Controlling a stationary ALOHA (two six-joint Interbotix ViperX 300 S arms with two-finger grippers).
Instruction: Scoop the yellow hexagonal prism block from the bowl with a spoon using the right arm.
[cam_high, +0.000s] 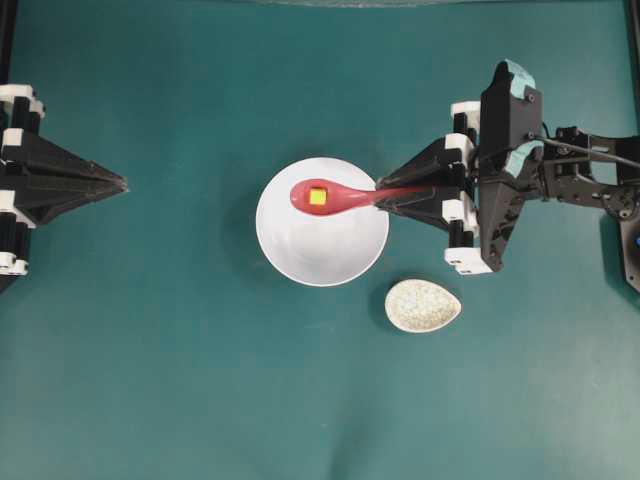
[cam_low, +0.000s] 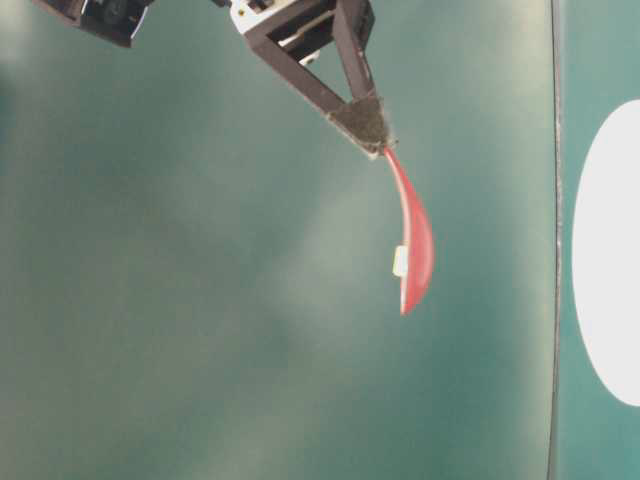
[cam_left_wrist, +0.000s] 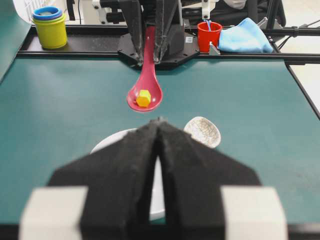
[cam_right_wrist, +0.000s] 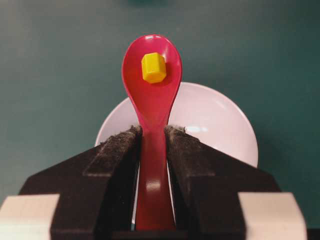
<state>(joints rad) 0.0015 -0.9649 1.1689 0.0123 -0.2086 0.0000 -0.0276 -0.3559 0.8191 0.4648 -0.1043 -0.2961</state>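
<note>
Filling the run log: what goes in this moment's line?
right gripper: shut on spoon | block: in scoop | spoon: above bowl | left gripper: shut, idle

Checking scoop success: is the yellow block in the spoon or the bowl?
In the spoon: the yellow block sits in its scoop, lifted above the bowl.

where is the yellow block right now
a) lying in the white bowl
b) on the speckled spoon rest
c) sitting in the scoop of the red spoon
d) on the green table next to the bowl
c: the yellow hexagonal prism block sits in the scoop of the spoon, whose handle the right gripper clamps, raised above the bowl.
</note>
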